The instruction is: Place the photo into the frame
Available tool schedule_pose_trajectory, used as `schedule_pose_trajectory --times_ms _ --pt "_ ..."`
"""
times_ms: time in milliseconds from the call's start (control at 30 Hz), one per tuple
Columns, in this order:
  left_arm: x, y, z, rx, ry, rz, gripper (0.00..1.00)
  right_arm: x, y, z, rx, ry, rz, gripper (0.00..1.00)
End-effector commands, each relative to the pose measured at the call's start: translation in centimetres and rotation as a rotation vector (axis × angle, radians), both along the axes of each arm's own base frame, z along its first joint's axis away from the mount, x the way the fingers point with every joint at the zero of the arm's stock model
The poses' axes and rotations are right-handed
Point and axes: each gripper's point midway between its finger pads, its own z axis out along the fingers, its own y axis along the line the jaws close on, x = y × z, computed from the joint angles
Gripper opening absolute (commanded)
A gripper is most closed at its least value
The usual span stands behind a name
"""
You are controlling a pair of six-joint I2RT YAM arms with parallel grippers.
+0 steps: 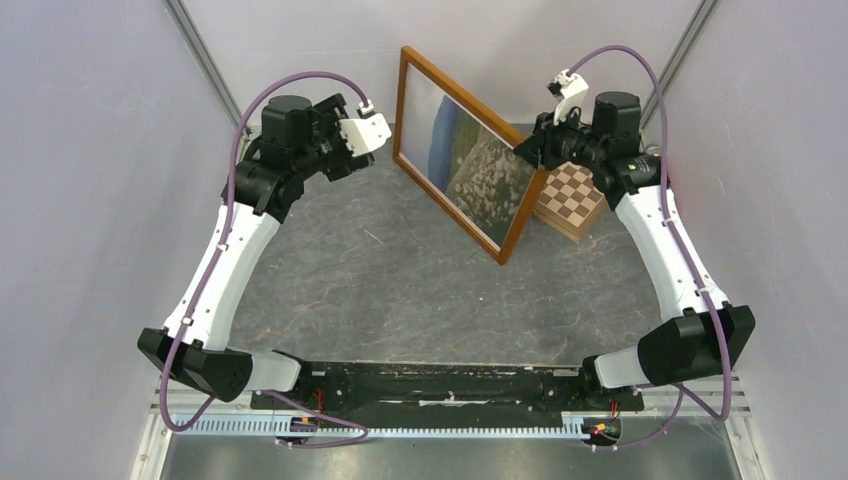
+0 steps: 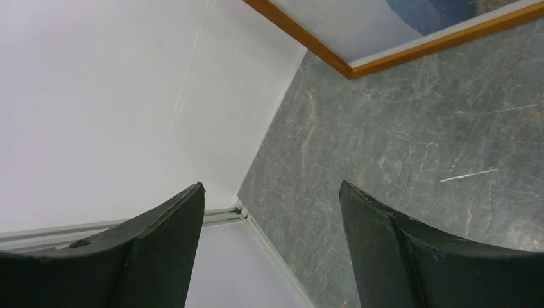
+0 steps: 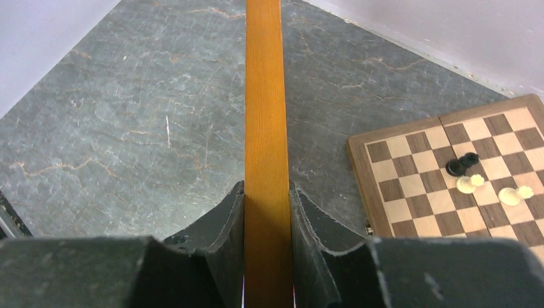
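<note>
A: Top view first. Where is the frame point(image 1: 476, 110)?
B: It stands on one long edge on the bench point(image 1: 380, 280), leaning, far of centre. The photo point(image 1: 478, 165) shows inside it: sky, blue hills, flowered meadow.
A: Claws?
B: The right claw point(image 1: 530, 150) is clenched on the frame's raised right-hand edge. The left claw point(image 1: 375, 130) is released and sits just beside the frame's left edge, apart from it. The chessboard point(image 1: 570, 200) lies behind the frame's right corner, under the right arm.
A: Left wrist view.
B: The left claw point(image 2: 272, 189) has its jaws wide apart with nothing between them, only bench point(image 2: 417, 160) and white wall point(image 2: 96, 96) beyond. One corner of the frame point(image 2: 308, 42) is at top, with a strip of photo point(image 2: 359, 25) inside it.
A: Right wrist view.
B: The right claw point(image 3: 267, 189) grips the frame point(image 3: 263, 96) edge-on, the wood running straight up between both fingers, touching each. The chessboard point(image 3: 417, 167) lies flat to the right, with one black piece point(image 3: 463, 165) and two cream pieces point(image 3: 471, 183) lying on it. The photo is hidden here.
</note>
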Motion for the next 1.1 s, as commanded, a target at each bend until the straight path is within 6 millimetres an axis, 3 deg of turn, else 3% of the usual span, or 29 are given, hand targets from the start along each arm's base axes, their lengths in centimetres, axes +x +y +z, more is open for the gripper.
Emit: schedule_pose_trajectory --times_ms 0,367,600,633,833,1067 --pt "-1.6 -0.2 -0.1 -0.069 0.027 -0.011 0.83 -1.3 -1.1 -2.9 0.053 0.139 -0.014 0.0" --pt "-2.5 -0.5 -2.3 -0.08 0.081 -0.028 0.84 -2.6 -4.0 -8.1 0.034 0.27 -0.043 0.0" --pt "-2.7 -0.9 -3.1 -0.09 0.107 -0.037 0.84 -2.8 -5.1 -9.5 0.002 0.312 -0.038 0.0" --pt "-2.8 -1.0 -3.2 -0.09 0.11 -0.04 0.84 -2.4 -6.3 -9.5 -0.002 0.315 -0.062 0.0" --pt "-3.0 -1.3 -3.9 -0.096 0.131 -0.045 0.84 -2.1 -8.0 -10.3 -0.049 0.367 -0.044 0.0" --pt "-3.0 -1.7 -4.4 -0.096 0.148 -0.044 0.84 -3.7 -8.7 -12.6 -0.081 0.423 -0.003 0.0"
